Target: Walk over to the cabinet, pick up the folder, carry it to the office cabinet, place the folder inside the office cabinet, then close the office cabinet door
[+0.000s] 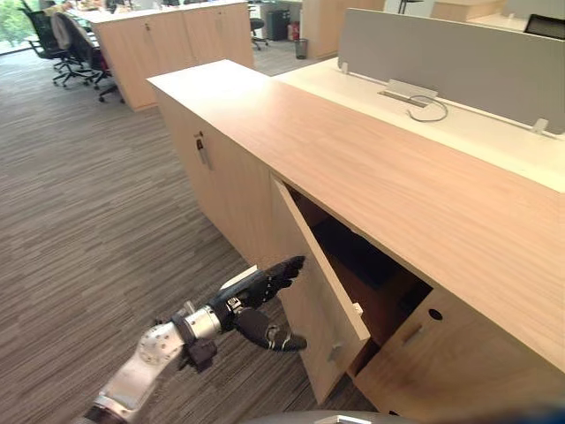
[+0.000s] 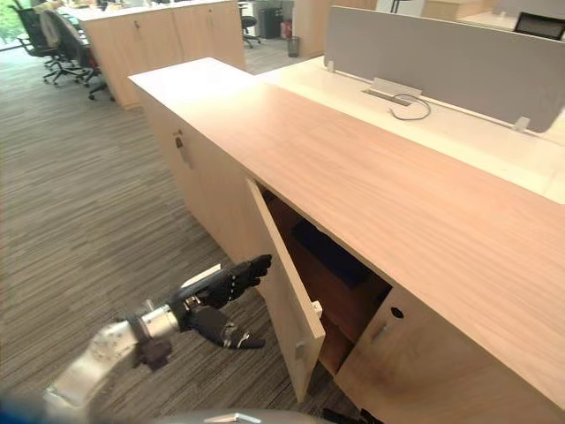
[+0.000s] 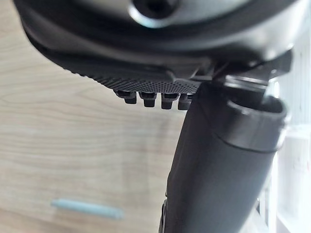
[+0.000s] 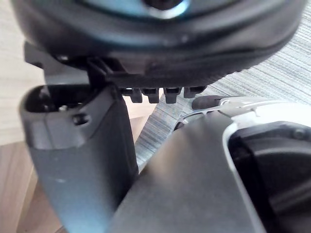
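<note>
Left hand (image 3: pixel 160 43) seen close, holding nothing; thumb (image 3: pixel 218 165) stands out beside a short row of fingertips (image 3: pixel 148 97). Past the fingertips: pale wood cabinet door (image 3: pixel 63 126). Small grey handle (image 3: pixel 87 208) on it, apart from the thumb.

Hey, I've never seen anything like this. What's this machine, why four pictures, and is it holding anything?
It is a walking humanoid robot with two arms ending in dark fingered hands. The two wide pictures come from cameras on its head, looking down; the two close-ups come from cameras on its wrists. Before it stands a long wooden cabinet with one door swung open. Inside lies what looks like the folder, dark and flat. The left hand, fingers straight, reaches to the door's outer face and holds nothing. The right hand shows in its own wrist picture, open and empty. Behind the cabinet is a desk with a grey divider.
</note>
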Robot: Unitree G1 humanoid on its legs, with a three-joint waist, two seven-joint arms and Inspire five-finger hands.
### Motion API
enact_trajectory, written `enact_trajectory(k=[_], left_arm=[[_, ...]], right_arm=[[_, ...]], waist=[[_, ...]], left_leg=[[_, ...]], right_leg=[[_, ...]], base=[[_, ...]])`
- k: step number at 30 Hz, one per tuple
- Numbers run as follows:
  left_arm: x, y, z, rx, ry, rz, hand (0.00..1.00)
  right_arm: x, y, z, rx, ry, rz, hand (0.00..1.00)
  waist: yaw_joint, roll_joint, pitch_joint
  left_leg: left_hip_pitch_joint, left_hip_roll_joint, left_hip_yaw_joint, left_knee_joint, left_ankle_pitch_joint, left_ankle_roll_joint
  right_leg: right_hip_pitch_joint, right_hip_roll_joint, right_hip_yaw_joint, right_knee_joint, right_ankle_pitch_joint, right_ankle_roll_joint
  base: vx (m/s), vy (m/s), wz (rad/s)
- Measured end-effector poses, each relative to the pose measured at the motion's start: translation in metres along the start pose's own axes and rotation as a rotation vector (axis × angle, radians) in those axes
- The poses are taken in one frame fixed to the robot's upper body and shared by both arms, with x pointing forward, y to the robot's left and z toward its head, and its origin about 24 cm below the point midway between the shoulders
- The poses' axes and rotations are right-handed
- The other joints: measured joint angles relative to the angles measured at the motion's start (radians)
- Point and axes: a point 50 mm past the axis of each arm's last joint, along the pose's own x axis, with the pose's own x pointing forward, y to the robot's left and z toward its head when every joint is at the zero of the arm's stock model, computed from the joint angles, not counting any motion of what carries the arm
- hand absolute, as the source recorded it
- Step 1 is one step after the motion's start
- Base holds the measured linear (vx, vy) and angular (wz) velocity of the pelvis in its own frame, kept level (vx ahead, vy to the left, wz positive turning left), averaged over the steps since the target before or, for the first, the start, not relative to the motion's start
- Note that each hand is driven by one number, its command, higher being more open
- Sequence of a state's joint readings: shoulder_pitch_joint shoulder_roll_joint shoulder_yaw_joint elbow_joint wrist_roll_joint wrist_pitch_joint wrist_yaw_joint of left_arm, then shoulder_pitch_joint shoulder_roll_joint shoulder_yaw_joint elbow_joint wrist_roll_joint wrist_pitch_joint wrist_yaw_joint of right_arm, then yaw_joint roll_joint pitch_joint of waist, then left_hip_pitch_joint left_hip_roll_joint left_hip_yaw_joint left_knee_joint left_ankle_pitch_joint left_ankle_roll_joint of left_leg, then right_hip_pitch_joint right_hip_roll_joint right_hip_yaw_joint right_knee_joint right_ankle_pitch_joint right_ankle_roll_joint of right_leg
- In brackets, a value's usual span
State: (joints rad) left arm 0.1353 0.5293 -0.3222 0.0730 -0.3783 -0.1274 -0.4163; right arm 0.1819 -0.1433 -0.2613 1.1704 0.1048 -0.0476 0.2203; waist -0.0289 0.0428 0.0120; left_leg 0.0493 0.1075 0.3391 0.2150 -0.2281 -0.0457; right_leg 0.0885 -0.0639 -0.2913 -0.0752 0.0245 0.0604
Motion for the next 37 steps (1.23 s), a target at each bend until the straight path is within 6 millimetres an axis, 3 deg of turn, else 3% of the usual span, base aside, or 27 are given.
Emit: enact_trajectory(k=[2,5,6,7,8,9,10,12,13,16,19,22,25,27,28,29,32,37], left_arm=[[-0.001,0.003,-0.034,-0.12,0.07,0.194,1.0],[-0.02,0.006,-0.077,-0.302,0.173,0.448,1.0],[-0.025,0.007,-0.085,-0.344,0.19,0.499,1.0],[-0.038,0.008,-0.104,-0.436,0.234,0.619,1.0],[-0.046,0.009,-0.112,-0.475,0.257,0.679,1.0],[-0.07,0.007,-0.136,-0.591,0.325,0.845,1.0],[-0.077,0.005,-0.141,-0.625,0.341,0.891,1.0],[-0.092,-0.002,-0.152,-0.694,0.369,0.972,1.0],[-0.096,-0.01,-0.16,-0.745,0.39,1.001,1.0],[-0.112,-0.027,-0.177,-0.811,0.482,1.05,1.0],[-0.116,-0.048,-0.187,-0.873,0.547,1.047,1.0],[-0.116,-0.07,-0.197,-0.952,0.611,1.035,1.0],[-0.118,-0.078,-0.2,-0.992,0.631,1.049,1.0],[-0.117,-0.079,-0.201,-0.999,0.635,1.049,1.0],[-0.115,-0.082,-0.201,-1.01,0.639,1.046,1.0],[-0.114,-0.082,-0.201,-1.007,0.641,1.046,1.0],[-0.107,-0.077,-0.199,-0.988,0.637,1.038,1.0],[-0.104,-0.071,-0.197,-0.888,0.676,0.992,1.0]], right_arm=[[0.002,0.003,0.005,0.017,-0.013,-0.001,1.0],[0.002,0.001,0.006,0.039,-0.02,-0.02,1.0],[0.002,0.001,0.006,0.044,-0.023,-0.026,1.0],[0.002,0.002,0.007,0.044,-0.027,-0.03,1.0],[0.003,0.003,0.009,0.044,-0.03,-0.031,1.0],[0.004,0.005,0.011,0.045,-0.034,-0.039,1.0],[0.004,0.005,0.011,0.046,-0.035,-0.041,1.0],[0.004,0.005,0.012,0.042,-0.04,-0.05,1.0],[0.003,0.001,0.014,0.037,-0.048,-0.063,1.0],[0.002,0.01,0.004,0.046,-0.031,-0.045,1.0],[0.002,0.013,0.0,0.061,-0.024,-0.04,1.0],[0.002,0.012,-0.004,0.094,-0.012,-0.05,1.0],[0.002,0.011,-0.004,0.065,-0.004,-0.052,1.0],[0.002,0.009,-0.002,0.058,-0.003,-0.055,1.0],[0.003,0.009,0.0,0.054,-0.001,-0.056,1.0],[0.003,0.009,0.001,0.054,-0.001,-0.054,1.0],[0.003,0.009,-0.002,0.052,0.016,-0.057,1.0],[0.005,0.011,0.001,0.017,0.024,-0.063,1.0]], waist=[[0.002,0.008,0.038],[0.014,0.011,0.059],[0.021,0.008,0.064],[0.033,-0.001,0.079],[0.036,-0.002,0.085],[0.046,-0.005,0.097],[0.052,-0.005,0.098],[0.057,0.003,0.096],[0.059,0.017,0.099],[0.058,-0.037,0.065],[0.055,-0.055,0.037],[0.051,-0.057,0.025],[0.052,-0.047,0.024],[0.055,-0.038,0.025],[0.059,-0.03,0.03],[0.054,-0.027,0.037],[0.049,-0.026,0.037],[0.042,-0.029,0.035]], left_leg=[[-0.065,0.073,0.01,0.196,-0.055,-0.027],[-0.159,0.143,-0.055,0.461,-0.049,-0.018],[-0.176,0.142,-0.094,0.51,-0.035,-0.004],[-0.203,0.116,-0.193,0.546,-0.048,-0.009],[-0.205,0.093,-0.247,0.533,-0.075,-0.015],[-0.208,0.037,-0.414,0.45,-0.126,-0.033],[-0.206,0.023,-0.47,0.412,-0.13,-0.039],[-0.191,-0.001,-0.594,0.282,-0.117,-0.047],[-0.182,0.003,-0.62,0.224,-0.05,-0.039],[-0.148,-0.044,-0.557,0.155,-0.033,-0.017],[-0.108,-0.077,-0.515,0.076,-0.004,0.004],[-0.054,-0.095,-0.478,0.009,0.018,0.023],[-0.015,-0.093,-0.429,-0.023,0.02,0.027],[0.0,-0.087,-0.398,-0.036,0.021,0.028],[0.023,-0.076,-0.365,-0.052,0.022,0.03],[0.044,-0.077,-0.345,-0.062,0.024,0.032],[0.073,-0.082,-0.329,-0.071,0.026,0.036],[0.057,-0.072,-0.316,-0.093,0.037,0.033]], right_leg=[[-0.003,0.037,0.04,0.012,-0.017,-0.025],[-0.003,0.078,0.11,0.032,-0.023,-0.039],[0.002,0.081,0.128,0.04,-0.026,-0.045],[-0.001,0.073,0.172,0.06,-0.032,-0.051],[-0.001,0.069,0.192,0.067,-0.034,-0.052],[-0.002,0.065,0.255,0.076,-0.034,-0.052],[-0.006,0.065,0.274,0.083,-0.035,-0.05],[-0.02,0.068,0.31,0.099,-0.043,-0.03],[-0.02,0.07,0.328,0.103,-0.05,-0.01],[-0.023,0.007,0.334,0.098,-0.05,0.008],[-0.035,-0.037,0.361,0.087,-0.051,0.027],[-0.036,-0.057,0.395,0.083,-0.054,0.045],[-0.047,-0.058,0.427,0.099,-0.055,0.054],[-0.065,-0.053,0.426,0.123,-0.053,0.056],[-0.081,-0.052,0.376,0.152,-0.052,0.058],[-0.078,-0.055,0.323,0.16,-0.051,0.06],[-0.04,-0.058,0.311,0.109,-0.02,0.066],[-0.017,-0.051,0.264,0.005,0.036,0.05]], base=[[-0.01,-0.083,-0.49],[0.05,-0.08,-0.66],[0.13,0.008,-0.91],[0.11,0.055,-0.78],[0.12,0.155,-1.24],[0.06,0.169,-1.04],[0.06,0.199,-1.05],[0.03,0.233,-0.66],[0.03,0.279,-0.58],[0.04,0.175,-0.36],[0.1,0.125,-0.33],[0.12,0.064,-0.33],[0.1,0.047,-0.45],[0.05,0.034,-0.58],[0.01,0.014,-0.66],[0.01,0.016,-0.66],[-0.02,0.051,-0.22],[-0.06,-0.039,-0.09]])
